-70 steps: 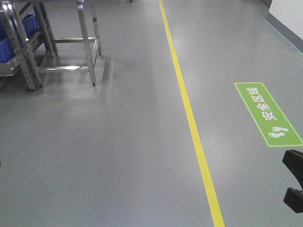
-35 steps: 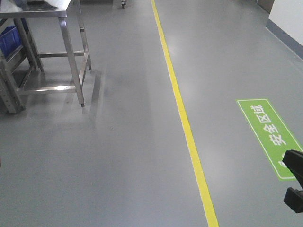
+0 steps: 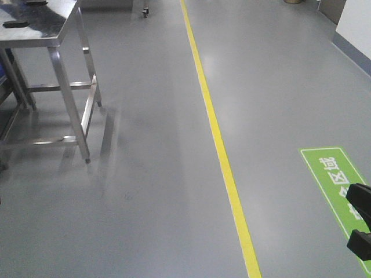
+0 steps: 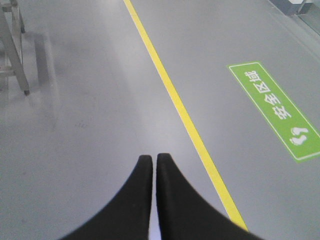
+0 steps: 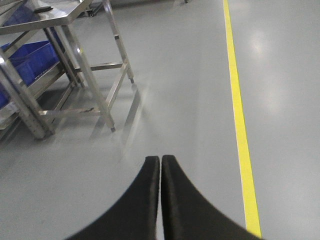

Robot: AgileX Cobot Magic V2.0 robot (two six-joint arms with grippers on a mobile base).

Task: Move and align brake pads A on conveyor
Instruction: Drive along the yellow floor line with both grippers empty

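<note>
Grey floor (image 3: 145,174) is all that is seen beneath both arms, and neither the brake pads A nor the conveyor can be made out with certainty in any view. The left fingers (image 4: 146,165) are pressed together with nothing between them, and the right fingers (image 5: 154,165) are likewise closed and empty. Such a tucked pose is judged to suit travel of the base, since nothing within reach is to be gripped. A steel bench (image 3: 46,26) is seen well to the left of the yellow line (image 3: 214,127), and a green sign (image 3: 333,174) to the right of that line. The bench top is shown best in the front view, with small dark objects (image 3: 13,24) on it that are too small to be identified as pads. Blue bins (image 5: 25,52), far left of the line, are shown plainly only in the right wrist view. The sign is shown most fully in the left wrist view.
</note>
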